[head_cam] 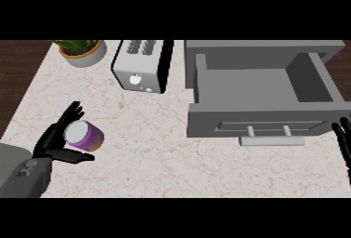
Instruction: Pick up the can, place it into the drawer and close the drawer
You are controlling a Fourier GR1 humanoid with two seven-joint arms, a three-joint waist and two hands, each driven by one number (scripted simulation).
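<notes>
Holding: the left hand (56, 139) is sitting at the lower left of the frame with the can (84, 135) tucked between its raised fingers and its thumb; the fingers are lying along the can's far left side and the thumb is reaching under its near side, so the hand is half closed around it.
Can: it is tilting, its pale top facing up and to the left, its purple wall showing on the right; whether it is touching the counter (137, 153) I cannot tell.
Why so: the hand is cupping the can from the side, which I judge is leaving the can free to be carried rightward.
Drawer: the drawer (264, 104) is standing pulled out at the right of the frame, its grey inside bare, its handle (270, 135) facing the lower edge, well apart from the can.
Right hand: the right hand (343, 144) is resting at the right edge, fingers straight and up, holding nothing, just beside the drawer front.
Others: the toaster (140, 65) and the potted plant (83, 50) are standing along the top left, apart from the path.
</notes>
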